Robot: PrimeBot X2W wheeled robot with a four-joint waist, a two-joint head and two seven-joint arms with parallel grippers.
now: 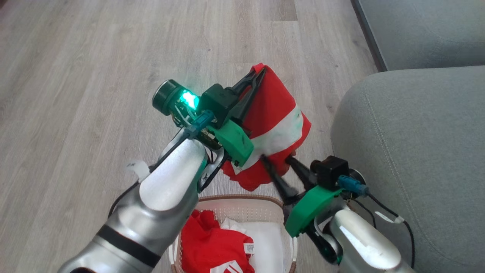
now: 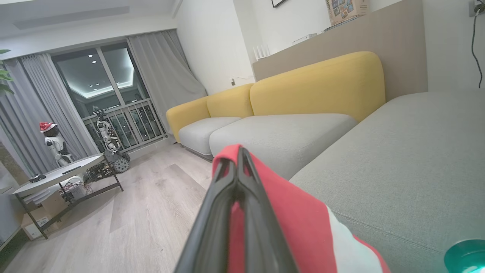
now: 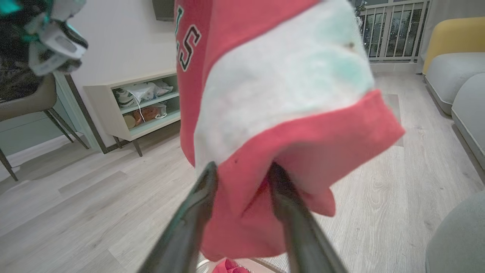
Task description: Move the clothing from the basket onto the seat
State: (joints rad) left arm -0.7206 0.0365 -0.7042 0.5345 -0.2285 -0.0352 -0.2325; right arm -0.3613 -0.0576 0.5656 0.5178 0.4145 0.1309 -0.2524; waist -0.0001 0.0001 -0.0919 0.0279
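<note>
**A:** What writing can you read?

**B:** On the red garment (image 3: 280, 76), just above my right gripper (image 3: 242, 170), I see dark letters (image 3: 187, 45) with a white outline. The last one is "S" and the one before looks like "L". The rest is cut off. The red clothing (image 1: 212, 242) lying under my left forearm carries a small white label (image 1: 249, 248), but it is too small to read.

**A:** How do your grippers stand?

**B:** My left gripper (image 1: 257, 76) is closed tightly on the top edge of the red garment, which hangs down from it in the air. The fingers of my right gripper are apart, one on each side of the lower fold, and not closed on it.

**A:** And the basket?

**B:** The basket (image 1: 242, 199) stands on the floor (image 1: 94, 76), just below and behind my right gripper. In it lies the red clothing, with a white sheet (image 1: 269, 239) beside it.

**A:** Where is the seat?

**B:** The seat (image 1: 416, 151) is near the outer side of my right gripper, and apart from the garment I hold.
</note>
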